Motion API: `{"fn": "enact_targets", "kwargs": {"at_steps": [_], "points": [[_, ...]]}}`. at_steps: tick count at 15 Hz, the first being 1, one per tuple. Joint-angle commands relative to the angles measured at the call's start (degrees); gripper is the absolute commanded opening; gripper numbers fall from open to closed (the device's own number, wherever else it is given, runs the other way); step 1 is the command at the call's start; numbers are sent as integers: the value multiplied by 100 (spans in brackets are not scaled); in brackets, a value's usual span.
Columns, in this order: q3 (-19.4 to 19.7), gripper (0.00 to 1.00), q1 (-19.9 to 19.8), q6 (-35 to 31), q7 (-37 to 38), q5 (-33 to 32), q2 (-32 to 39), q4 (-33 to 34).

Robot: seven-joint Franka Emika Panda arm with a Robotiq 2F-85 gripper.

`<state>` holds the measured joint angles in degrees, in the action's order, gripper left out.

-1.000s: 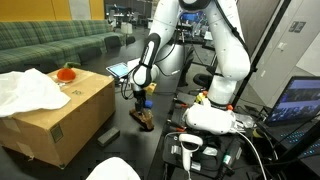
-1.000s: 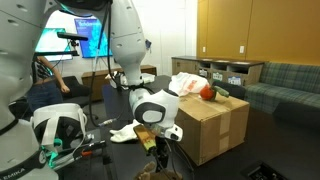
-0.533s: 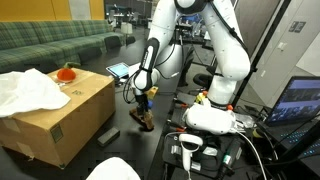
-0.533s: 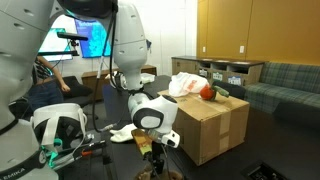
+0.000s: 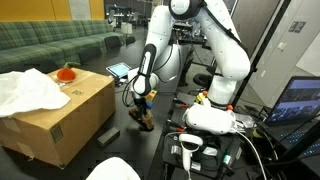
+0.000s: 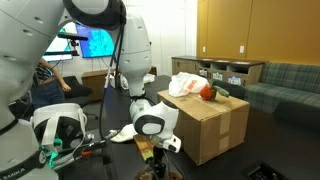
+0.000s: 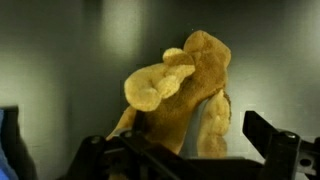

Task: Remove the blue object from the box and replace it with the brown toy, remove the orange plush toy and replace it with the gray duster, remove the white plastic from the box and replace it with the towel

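A brown plush toy (image 7: 180,95) fills the wrist view and lies low beside the cardboard box (image 5: 60,115). It shows under the arm in an exterior view (image 5: 144,121). My gripper (image 7: 187,142) is open, with one dark finger on each side of the toy and a gap at the right finger. It hangs just over the toy in both exterior views (image 5: 142,107) (image 6: 152,146). An orange plush toy (image 5: 67,72) (image 6: 208,92) and crumpled white plastic (image 5: 28,90) (image 6: 185,84) sit on top of the box. A blue thing (image 7: 5,145) shows at the left edge of the wrist view.
A white cloth (image 5: 115,170) lies near the front edge. A white VR headset with cables (image 5: 210,122) stands beside the arm. A green sofa (image 5: 50,45) runs behind the box, and monitors (image 6: 95,42) stand at the back.
The gripper has come down a little closer over the brown toy. The box and the things on it have not moved.
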<state>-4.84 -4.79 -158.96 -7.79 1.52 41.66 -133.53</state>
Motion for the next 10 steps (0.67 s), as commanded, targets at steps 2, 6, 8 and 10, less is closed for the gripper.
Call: {"fn": "enact_targets", "kwargs": {"at_steps": [2, 6, 8, 10], "points": [[34, 100, -1, -95, 86, 25, 418, 386], [26, 98, -115, -45, 81, 51, 594, 575], [14, 73, -180, -36, 64, 59, 628, 615], [-20, 65, -213, -2, 81, 80, 673, 664]]}}
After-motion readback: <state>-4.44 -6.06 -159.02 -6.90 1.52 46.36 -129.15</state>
